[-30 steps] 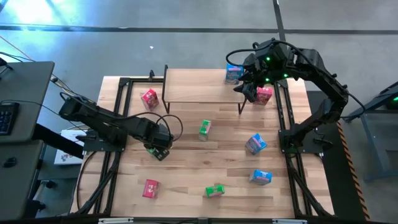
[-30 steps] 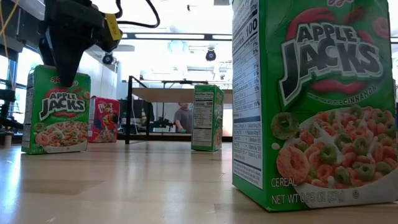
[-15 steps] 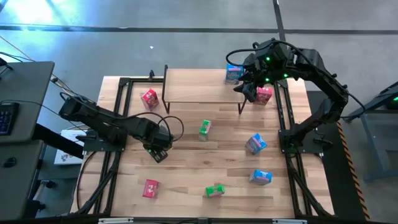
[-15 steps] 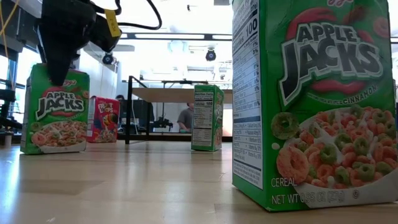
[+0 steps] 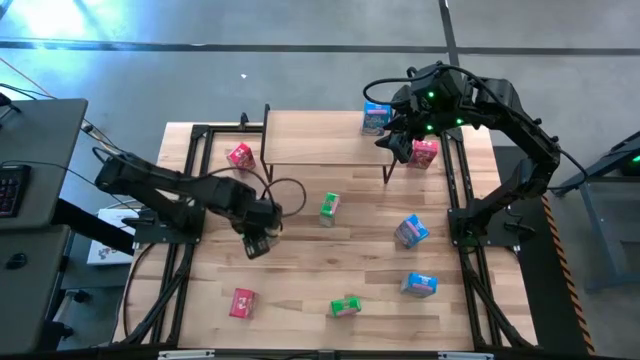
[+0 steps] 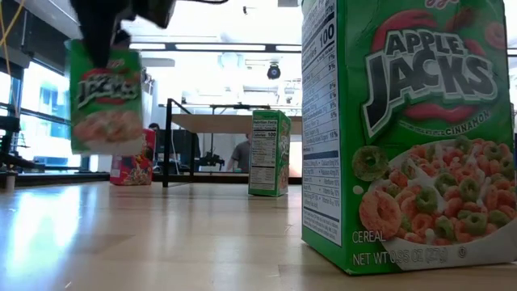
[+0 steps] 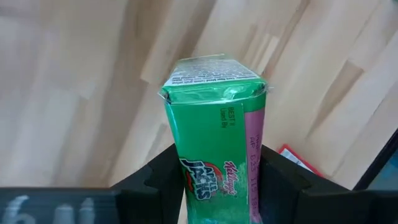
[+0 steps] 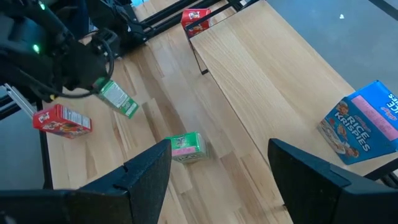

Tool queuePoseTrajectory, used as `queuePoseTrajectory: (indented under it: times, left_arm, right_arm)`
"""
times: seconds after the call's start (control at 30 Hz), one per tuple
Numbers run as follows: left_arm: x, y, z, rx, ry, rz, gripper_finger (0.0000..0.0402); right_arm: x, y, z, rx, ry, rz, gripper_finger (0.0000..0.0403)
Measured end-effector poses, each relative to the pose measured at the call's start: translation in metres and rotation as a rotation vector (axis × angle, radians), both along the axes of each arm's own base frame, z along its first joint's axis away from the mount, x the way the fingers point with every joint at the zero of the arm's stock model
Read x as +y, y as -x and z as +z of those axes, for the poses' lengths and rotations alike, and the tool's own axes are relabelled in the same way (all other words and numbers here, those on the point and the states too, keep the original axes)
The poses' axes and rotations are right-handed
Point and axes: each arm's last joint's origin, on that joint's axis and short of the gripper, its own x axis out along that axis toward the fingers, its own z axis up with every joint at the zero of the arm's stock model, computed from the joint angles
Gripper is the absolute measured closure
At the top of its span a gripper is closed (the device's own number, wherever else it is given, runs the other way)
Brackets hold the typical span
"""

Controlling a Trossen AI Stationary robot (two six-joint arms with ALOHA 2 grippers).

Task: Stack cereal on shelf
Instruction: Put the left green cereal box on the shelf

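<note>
Just changed: left gripper (image 7: 214,180) now clamped on a green cereal box (image 7: 214,124), fingers (image 7: 155,183) pressing both sides, box lifted clear of the wooden surface (image 5: 300,260) where a second ago it stood under spread fingers. Pick judged done, carry to the shelf (image 5: 320,140) next. Ahead of the fingers toward the shelf: a red box (image 5: 240,156) beside the shelf's near end, another green box (image 5: 329,207) standing in front of it, both possibly in the path. On the shelf so far, one blue box (image 5: 376,119) at the far end. Right gripper (image 8: 221,165) hovering there, fingers spread and empty, another red box (image 5: 424,152) just beside them. Other boxes scattered well behind the left fingers.
</note>
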Motion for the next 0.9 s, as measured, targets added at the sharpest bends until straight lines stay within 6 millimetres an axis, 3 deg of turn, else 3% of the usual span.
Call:
queuePoseTrajectory:
  times: [0.63,0.9]
  left_arm:
    - [0.078,0.008,0.089,-0.092,-0.240,-0.216,0.0252]
    - [0.112,0.015,0.114,-0.128,-0.403,-0.284,0.0252]
  right_arm:
    - [0.000,0.000,0.000,0.002,0.006,0.006,0.0143]
    - [-0.001,0.000,0.000,0.008,0.025,-0.015,0.0143]
